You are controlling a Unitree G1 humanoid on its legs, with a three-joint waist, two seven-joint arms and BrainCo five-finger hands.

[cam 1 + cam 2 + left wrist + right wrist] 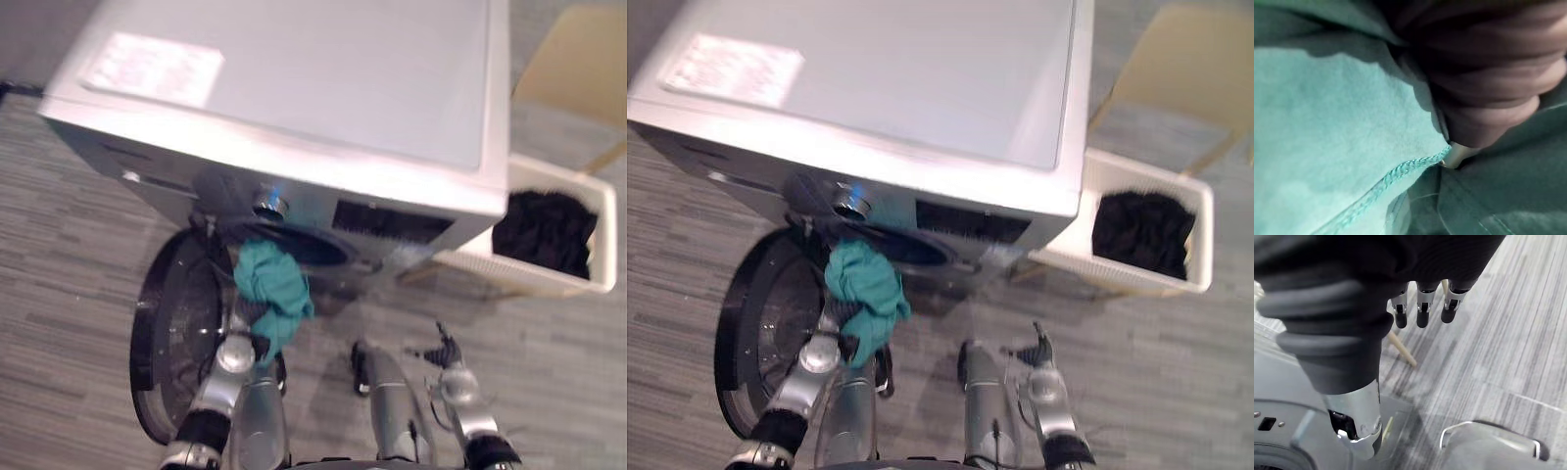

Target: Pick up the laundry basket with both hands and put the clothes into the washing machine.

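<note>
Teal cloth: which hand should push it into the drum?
Left. The teal cloth is on the left hand, right at the washing machine's open drum mouth. The right hand hangs empty over the floor, off to the side of the opening.

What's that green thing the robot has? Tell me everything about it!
It's a teal-green cloth, soft and a bit fuzzy, with a stitched hem along one edge. It's crumpled into a lump with a tail hanging down. The left hand holds it up, right in front of the washing machine's open round mouth, beside its swung-open door. Whether it touches the machine, I can't tell.
</note>
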